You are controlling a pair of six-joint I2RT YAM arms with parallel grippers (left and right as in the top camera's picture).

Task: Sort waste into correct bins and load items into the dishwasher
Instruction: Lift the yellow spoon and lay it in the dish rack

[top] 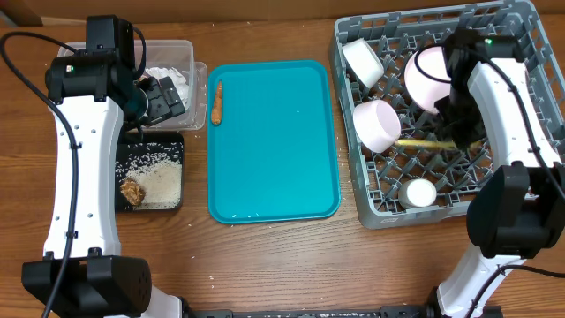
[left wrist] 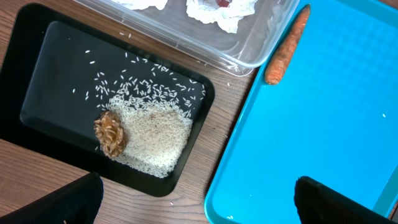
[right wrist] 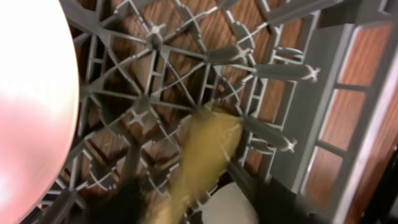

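Right gripper (top: pixel 456 134) sits low in the grey dish rack (top: pixel 528 35) at right of the overhead frame, over the pale yellow spoon (top: pixel 417 141) lying on the pegs; wrist view too blurred to tell if the jaws grip it. Left gripper (left wrist: pixel 199 202) hangs wide open, holding nothing, at upper left by the black tray (left wrist: pixel 37 43) with rice (left wrist: pixel 155 134) and brown chunk (left wrist: pixel 111 134). Carrot stick (top: pixel 215 102) lies on the upper-left edge of the teal tray (top: pixel 274 159), beside the clear tub (top: pixel 199 67) of napkins (left wrist: pixel 214 11).
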